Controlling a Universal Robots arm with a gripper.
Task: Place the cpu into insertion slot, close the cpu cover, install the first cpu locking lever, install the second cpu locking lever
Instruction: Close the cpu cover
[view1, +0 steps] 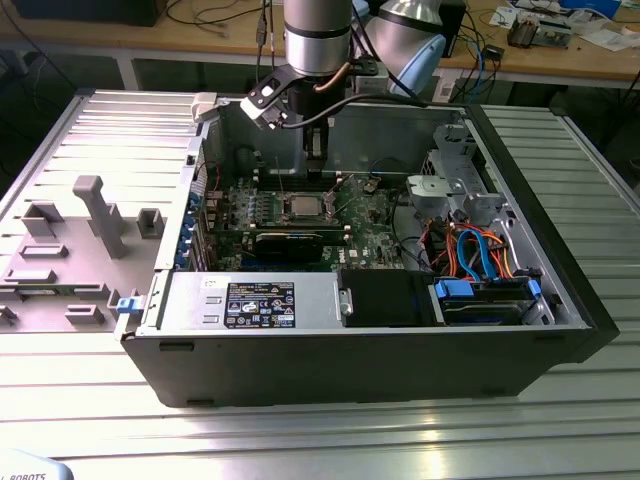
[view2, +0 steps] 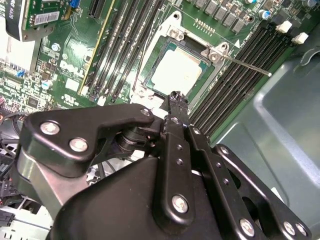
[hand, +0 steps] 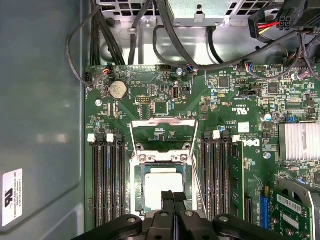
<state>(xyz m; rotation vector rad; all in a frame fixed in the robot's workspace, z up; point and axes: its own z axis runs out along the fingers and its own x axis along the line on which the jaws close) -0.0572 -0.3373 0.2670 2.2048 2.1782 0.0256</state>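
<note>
One black gripper (hand: 173, 194), fingers pressed together, hangs over the silvery-grey square cpu (hand: 155, 187) seated in the silver-rimmed insertion slot (hand: 135, 185), its windowed silver cpu cover (hand: 162, 121) standing open.

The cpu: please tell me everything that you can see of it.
The cpu is a flat square chip with a pale silvery metal top. It lies level in the insertion slot, between the memory slots. The cpu cover stands open, off it. The claw, tips together, is over its edge; contact cannot be told.
</note>
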